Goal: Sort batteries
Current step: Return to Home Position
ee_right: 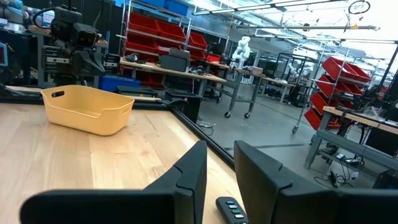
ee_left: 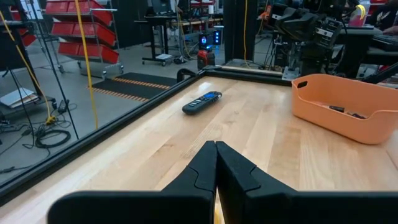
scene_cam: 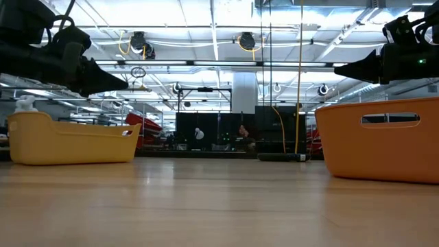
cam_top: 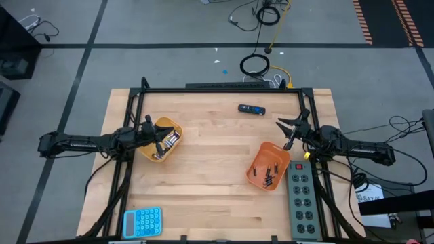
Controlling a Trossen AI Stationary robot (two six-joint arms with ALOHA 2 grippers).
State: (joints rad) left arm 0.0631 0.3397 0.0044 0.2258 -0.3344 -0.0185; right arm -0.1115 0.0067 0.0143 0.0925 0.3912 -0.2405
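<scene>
A yellow tray (cam_top: pixel 163 139) at the table's left holds several silvery batteries (cam_top: pixel 167 141). An orange tray (cam_top: pixel 266 165) at the right holds several darker batteries (cam_top: pixel 268 175), which also show in the left wrist view (ee_left: pixel 346 112). My left gripper (ee_left: pixel 215 144) is shut and empty; it hangs level over the yellow tray. My right gripper (ee_right: pixel 219 146) is nearly shut with nothing between its fingers. It hovers level just beyond the orange tray's far right corner (cam_top: pixel 285 132), clear of the table.
A black-and-blue oblong device (cam_top: pixel 251 108) lies near the table's far edge. A blue calculator (cam_top: pixel 142 221) sits at the near left corner, and a grey power strip (cam_top: pixel 303 200) runs along the right edge. Bare wood (cam_top: pixel 210 156) lies between the trays.
</scene>
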